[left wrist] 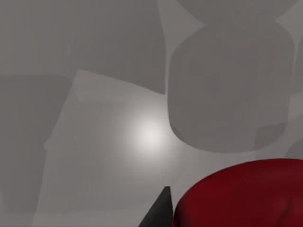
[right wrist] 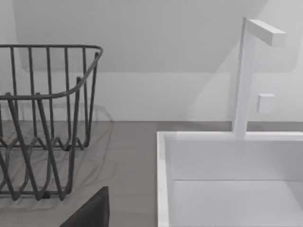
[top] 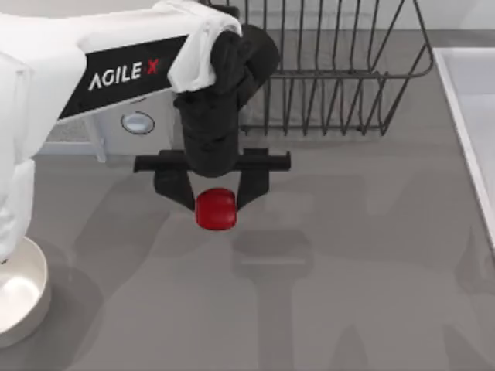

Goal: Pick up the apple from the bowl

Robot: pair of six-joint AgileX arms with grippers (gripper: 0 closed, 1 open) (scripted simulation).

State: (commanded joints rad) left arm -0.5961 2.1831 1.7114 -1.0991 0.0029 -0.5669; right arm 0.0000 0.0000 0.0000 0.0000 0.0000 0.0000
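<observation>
Red apple (top: pixel 215 209): we hold it between the two black fingers of our left gripper (top: pixel 213 202), over the grey table (top: pixel 348 255) near the middle, well apart from the bowl. In the left wrist view the apple (left wrist: pixel 244 196) sits close against a dark fingertip (left wrist: pixel 158 213).
Left gripper jaws: closed on the apple, one finger at each side of it.
Bowl (top: pixel 17 297): white, at the table's left edge near the front, partly under our white left arm (top: pixel 46 69); its pale inside has nothing in it.
Shadow: the gripper's shadow lies on the table just in front of the apple.
Right gripper (right wrist: pixel 90 213): a dark finger edge shows in the right wrist view; we cannot tell how its jaws stand.
Wire rack (top: pixel 332 69): dark, at the back of the table, behind our left gripper.
Sink (right wrist: pixel 227 184): white, at the table's right side, with a white faucet (right wrist: pixel 246 75) behind it.
</observation>
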